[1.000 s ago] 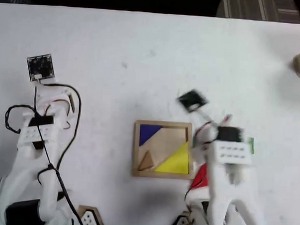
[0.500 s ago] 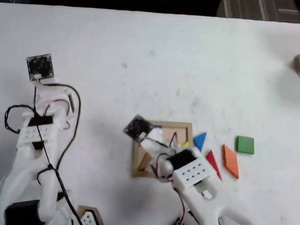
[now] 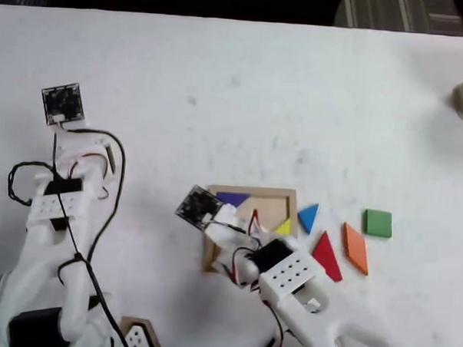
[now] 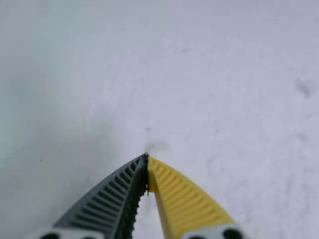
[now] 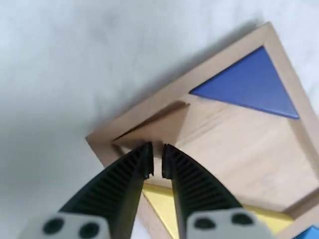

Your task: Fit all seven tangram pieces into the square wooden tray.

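White desk (image 3: pixel 220 81) runs under everything, and the square wooden tray (image 3: pixel 271 192) lies near its middle, close to the arms' side. The high view shows part of a dark blue triangle (image 3: pixel 232 198) and a sliver of a yellow triangle (image 3: pixel 284 226) inside the tray. Four pieces lie loose on the desk just beside it: a light blue triangle (image 3: pixel 309 217), a red triangle (image 3: pixel 326 257), an orange parallelogram (image 3: pixel 356 248) and a green square (image 3: pixel 378 223). The right wrist view adds what the arm covers from above – a wood-coloured triangle (image 5: pixel 154 127) tucked into a tray corner. The right hand (image 5: pixel 157 149) hangs right over it, clenched to a thin slit with nothing seen between the fingers. A second ago the right arm (image 3: pixel 296 280) stood to the right of the tray, covering the loose pieces; it has since swung across the tray. The left hand (image 4: pixel 147 159) is clenched too, tips meeting over bare desk – well apart from the tray, its arm unmoved.
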Robot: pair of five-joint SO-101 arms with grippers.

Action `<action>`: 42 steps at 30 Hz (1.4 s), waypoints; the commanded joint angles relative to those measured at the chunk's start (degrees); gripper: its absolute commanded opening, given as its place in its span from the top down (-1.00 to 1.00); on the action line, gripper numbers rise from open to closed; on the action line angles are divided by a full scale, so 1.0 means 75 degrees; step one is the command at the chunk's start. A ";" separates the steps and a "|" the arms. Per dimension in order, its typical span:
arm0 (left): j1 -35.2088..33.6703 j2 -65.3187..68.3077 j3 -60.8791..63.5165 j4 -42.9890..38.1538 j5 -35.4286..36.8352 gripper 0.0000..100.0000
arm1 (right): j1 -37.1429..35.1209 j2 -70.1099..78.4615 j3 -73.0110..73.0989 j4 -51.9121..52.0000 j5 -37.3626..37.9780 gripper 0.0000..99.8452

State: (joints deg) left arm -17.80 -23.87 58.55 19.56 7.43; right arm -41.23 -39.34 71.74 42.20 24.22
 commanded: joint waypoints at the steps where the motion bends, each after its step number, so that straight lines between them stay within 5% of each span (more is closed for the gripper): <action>1: 0.0100 -0.0018 -0.0023 -0.0188 -0.0082 0.95 | -0.0252 -0.0170 -0.0035 -0.0205 -0.0094 0.93; 7: 0.0100 -0.0018 -0.0023 -0.0188 -0.0082 0.95 | -0.0486 -0.0252 -0.0047 -0.0135 -0.0094 0.93; 13: 0.0100 -0.0018 -0.0023 -0.0188 -0.0082 0.95 | 0.0475 -0.0240 -0.0668 0.0744 -0.0199 0.93; 32: 0.0100 -0.0018 -0.0023 -0.0188 -0.0082 0.95 | 0.0850 0.2221 -0.1512 -0.0123 -0.0598 0.93; 42: 0.0100 -0.0018 -0.0023 -0.0188 -0.0082 0.95 | 0.2256 -0.0123 -0.1453 0.2444 -0.0527 0.93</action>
State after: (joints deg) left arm -17.80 -23.87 58.55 19.56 7.43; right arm -28.22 -34.77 61.89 56.00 20.44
